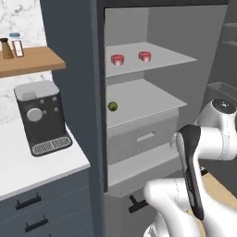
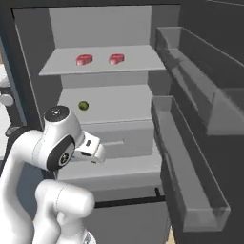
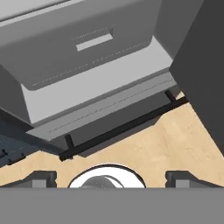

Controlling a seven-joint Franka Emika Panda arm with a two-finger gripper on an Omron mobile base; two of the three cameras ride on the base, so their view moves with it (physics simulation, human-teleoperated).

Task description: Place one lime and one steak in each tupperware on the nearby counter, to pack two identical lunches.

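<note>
Two red-pink steak pieces [image 1: 117,59] [image 1: 145,56] lie side by side on the upper shelf of the open fridge; the right base view shows the same steak pieces [image 2: 84,59] [image 2: 116,58]. One dark green lime [image 1: 112,106] [image 2: 83,105] rests at the left of the shelf below. My gripper [image 3: 111,177] is open and holds nothing, its fingertips [image 3: 41,178] far apart. It hangs low in front of the fridge, well below the lime, and looks at the fridge drawer and the floor. The white counter [image 1: 28,171] lies left of the fridge. The tupperware is out of view.
A dark coffee machine [image 1: 40,115] stands on the counter under a wooden wall shelf [image 1: 32,61] with bottles. The open fridge door [image 2: 190,157] with its grey bins juts out on the right. Below the grey drawer [image 3: 87,48] runs a black bar handle [image 3: 122,127] above the wooden floor.
</note>
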